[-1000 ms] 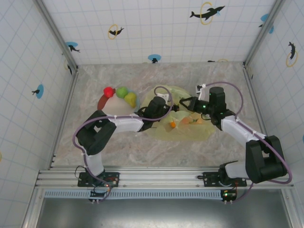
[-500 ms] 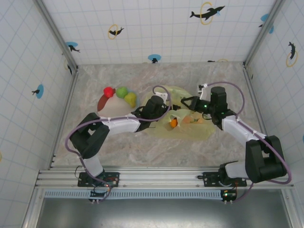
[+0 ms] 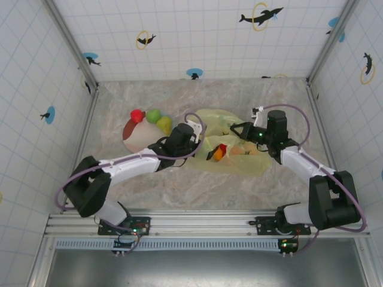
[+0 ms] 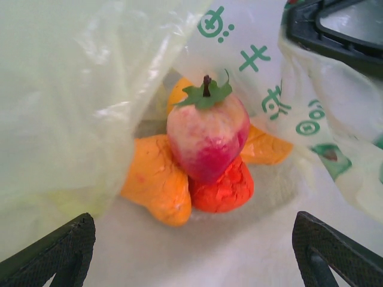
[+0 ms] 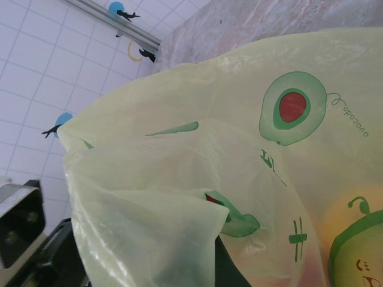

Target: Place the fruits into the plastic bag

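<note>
The plastic bag point(image 5: 149, 197) carries the small word "avocado" (set aslant) beside a printed avocado point(image 5: 293, 107).

I am running this from afar, and what I see is a robot lab's test cell, not a home or a shop. I take the marble-patterned table point(image 3: 179, 185) as my landmark. White grid-printed wall panels point(image 3: 197, 36) close it in at the left, right and far sides, framed by bare aluminium posts point(image 3: 70, 39) and dotted with dolphin stickers point(image 3: 260, 17). Along the table's near edge runs an aluminium rail point(image 3: 203, 222), with my left arm point(image 3: 128, 167) and right arm point(image 3: 299, 158) bolted to it and cables point(image 3: 287, 106) looping off them. On the table lie props: toy fruits point(image 3: 154, 115), a plate point(image 3: 140, 136) and a printed plastic bag point(image 3: 239, 161).
</note>
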